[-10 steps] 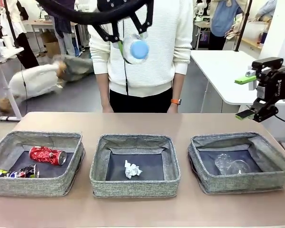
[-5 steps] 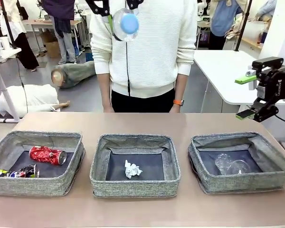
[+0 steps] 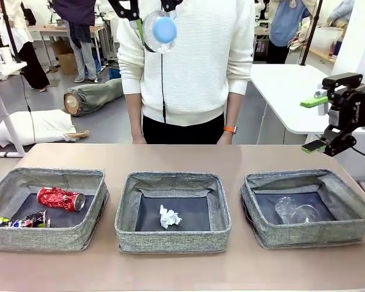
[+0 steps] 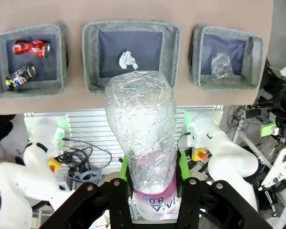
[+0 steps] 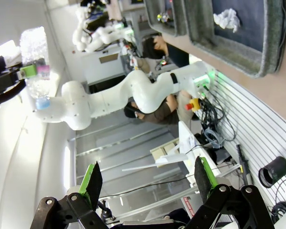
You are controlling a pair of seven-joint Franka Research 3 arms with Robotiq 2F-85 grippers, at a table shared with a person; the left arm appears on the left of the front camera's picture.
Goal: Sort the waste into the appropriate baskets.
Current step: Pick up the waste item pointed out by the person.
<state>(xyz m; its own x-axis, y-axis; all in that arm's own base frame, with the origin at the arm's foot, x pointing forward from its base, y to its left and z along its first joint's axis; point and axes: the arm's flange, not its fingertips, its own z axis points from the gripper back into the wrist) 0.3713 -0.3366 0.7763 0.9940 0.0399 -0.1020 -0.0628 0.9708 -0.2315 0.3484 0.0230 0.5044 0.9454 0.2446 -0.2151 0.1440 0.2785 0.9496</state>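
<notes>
Left pincer (image 4: 152, 167) raised high gripping clear bottle (image 4: 143, 133), right pincer (image 3: 316, 125) agape

You get bright, even overhead light across the worktop (image 3: 182, 157), with only soft, faint shadows inside the baskets (image 3: 173, 212) resting on it. Above that worktop in your front view everything stays sharp, without motion blur. Your right wrist view blows out to white glare along its left edge, and both wrist views bend straight lines towards their borders.
</notes>
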